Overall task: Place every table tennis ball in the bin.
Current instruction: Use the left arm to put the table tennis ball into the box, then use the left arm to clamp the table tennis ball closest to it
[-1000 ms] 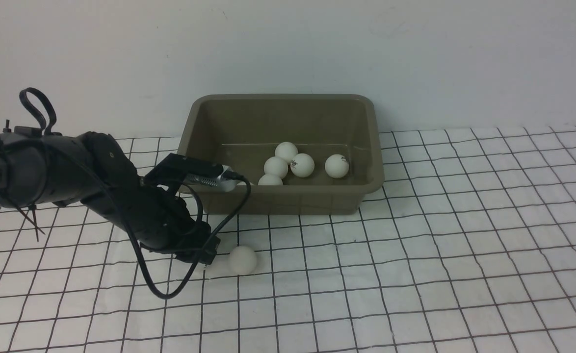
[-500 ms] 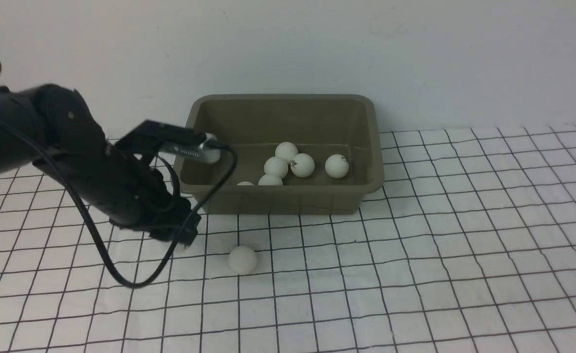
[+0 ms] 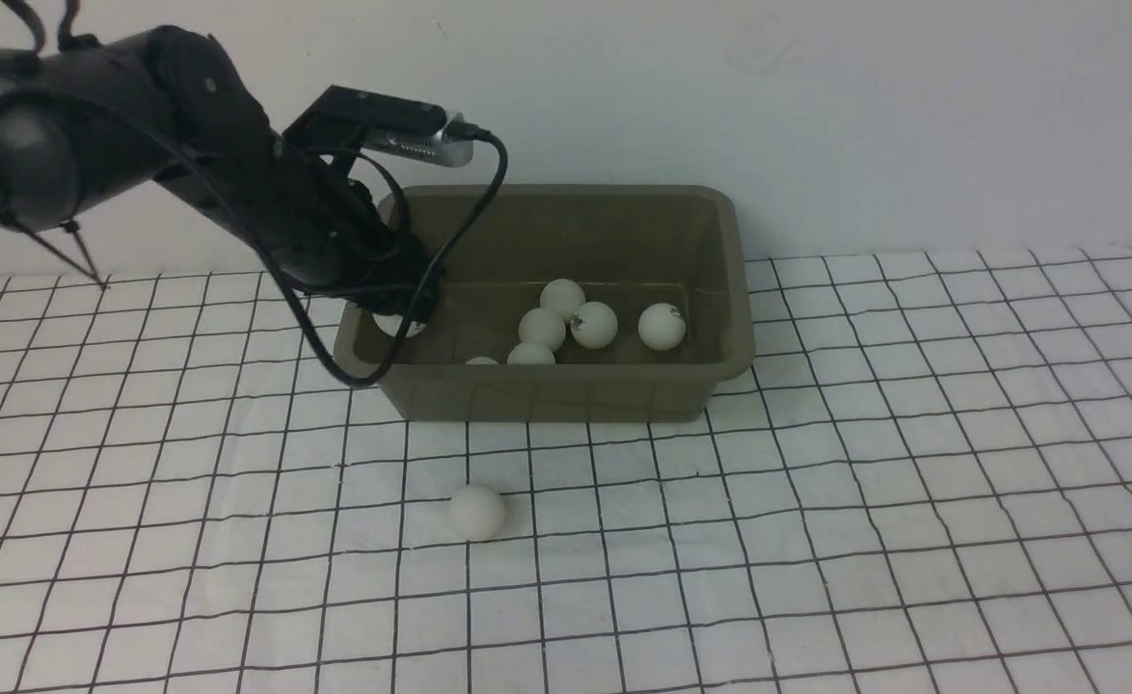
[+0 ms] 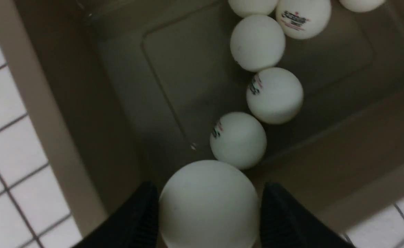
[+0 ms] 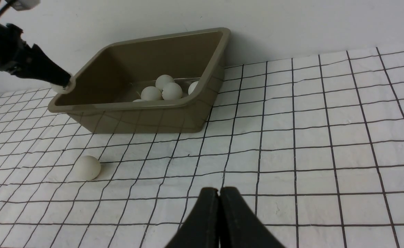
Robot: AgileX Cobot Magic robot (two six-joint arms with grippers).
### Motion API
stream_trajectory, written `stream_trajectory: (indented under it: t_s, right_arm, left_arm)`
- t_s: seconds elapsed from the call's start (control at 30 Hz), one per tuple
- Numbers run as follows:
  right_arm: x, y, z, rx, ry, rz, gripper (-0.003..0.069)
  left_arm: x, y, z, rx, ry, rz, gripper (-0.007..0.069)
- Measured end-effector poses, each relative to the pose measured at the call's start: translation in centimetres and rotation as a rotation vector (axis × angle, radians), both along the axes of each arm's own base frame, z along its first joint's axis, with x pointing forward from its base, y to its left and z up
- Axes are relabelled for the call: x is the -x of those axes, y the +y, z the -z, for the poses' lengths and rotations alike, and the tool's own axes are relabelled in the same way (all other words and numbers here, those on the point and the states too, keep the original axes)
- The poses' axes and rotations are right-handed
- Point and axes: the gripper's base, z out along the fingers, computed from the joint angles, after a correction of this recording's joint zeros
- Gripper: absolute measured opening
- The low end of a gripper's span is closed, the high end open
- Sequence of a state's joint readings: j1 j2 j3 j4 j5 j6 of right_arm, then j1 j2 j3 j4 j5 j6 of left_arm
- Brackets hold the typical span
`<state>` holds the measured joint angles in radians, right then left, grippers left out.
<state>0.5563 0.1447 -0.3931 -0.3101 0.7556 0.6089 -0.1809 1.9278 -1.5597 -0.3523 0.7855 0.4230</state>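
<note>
Gripping one ball (image 4: 209,206) between its two fingers, the left gripper (image 4: 209,210) hangs over the near left corner of the bin (image 3: 547,393), fingers pointing down. Inside the bin, two balls lie close to that gripper, three more lie clustered beyond them, and another sits farther off toward the right wall. One ball (image 3: 477,512) rests on the bench (image 3: 875,578), outside the bin and on the near side of the left gripper. The left arm (image 3: 209,145) reaches in from the left, its wrist raised above the rim and sloping down to the fingers. The bin's left rim passes just beside the held ball; bare bench spreads to the right of the bin and in front of it. The right gripper (image 5: 219,191) has its fingertips together, over open bench.
</note>
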Motion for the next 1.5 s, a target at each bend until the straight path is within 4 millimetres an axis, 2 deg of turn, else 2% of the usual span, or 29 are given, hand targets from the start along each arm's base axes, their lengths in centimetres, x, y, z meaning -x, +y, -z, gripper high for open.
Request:
stream_trajectory:
  t_s: [0.13, 0.2, 0.4, 0.5, 0.6, 0.7, 0.87, 0.93, 1.03, 1.13, 1.17, 1.3, 1.4, 1.5]
  right_arm:
    - [0.0, 0.0, 0.0, 0.0, 0.0, 0.0, -0.0018]
    - [0.0, 0.0, 0.0, 0.0, 0.0, 0.0, -0.0018]
    - [0.0, 0.0, 0.0, 0.0, 0.0, 0.0, -0.0018]
    - [0.0, 0.0, 0.0, 0.0, 0.0, 0.0, -0.0018]
    - [0.0, 0.0, 0.0, 0.0, 0.0, 0.0, -0.0018]
    - [0.0, 0.0, 0.0, 0.0, 0.0, 0.0, -0.0018]
    - [0.0, 0.0, 0.0, 0.0, 0.0, 0.0, -0.0018]
    - [0.0, 0.0, 0.0, -0.002, 0.001, -0.001, -0.0018]
    - [0.0, 0.0, 0.0, -0.006, 0.003, -0.003, -0.0018]
    - [0.0, 0.1, 0.0, -0.01, 0.006, -0.004, -0.0018]
    - [0.0, 0.1, 0.0, -0.01, 0.006, -0.004, -0.0018]
    - [0.0, 0.1, 0.0, -0.013, 0.007, -0.005, -0.0018]
    - [0.0, 0.1, 0.0, -0.013, 0.008, -0.005, -0.0018]
    - [0.0, 0.1, 0.0, -0.014, 0.009, -0.006, -0.0018]
  left_arm:
    - [-1.9, -0.4, 1.3, -0.015, -0.006, 0.028, 0.0347]
    - [-2.8, -0.7, 2.1, -0.014, -0.015, 0.062, 0.0387]
    - [-3.5, -1.2, 3.2, 0.026, -0.009, 0.087, 0.0491]
    - [-3.6, -1.3, 2.9, 0.034, -0.005, 0.099, 0.0507]
    - [-3.4, -1.5, 1.9, 0.043, 0.026, 0.128, 0.051]
    - [-2.9, -1.9, -1.8, 0.07, 0.115, 0.173, 0.051]
    - [-2.6, -1.5, -5.1, 0.052, 0.115, 0.113, 0.0489]
    - [-2.4, -1.4, -5.5, 0.042, 0.111, 0.099, 0.0479]
    - [-1.3, -1.3, -6.6, 0.011, 0.108, 0.088, 0.0456]
    - [1.5, -2.5, -6.4, -0.013, 0.159, 0.125, 0.0447]
    - [1.6, -2.5, -6.2, -0.015, 0.168, 0.125, 0.0447]
    - [5.0, -4.3, -3.6, -0.057, 0.285, 0.19, 0.0447]
    - [6.7, -4.9, -1.3, -0.115, 0.366, 0.221, 0.0447]
    - [7.7, -5.0, 0.8, -0.147, 0.412, 0.213, 0.0447]
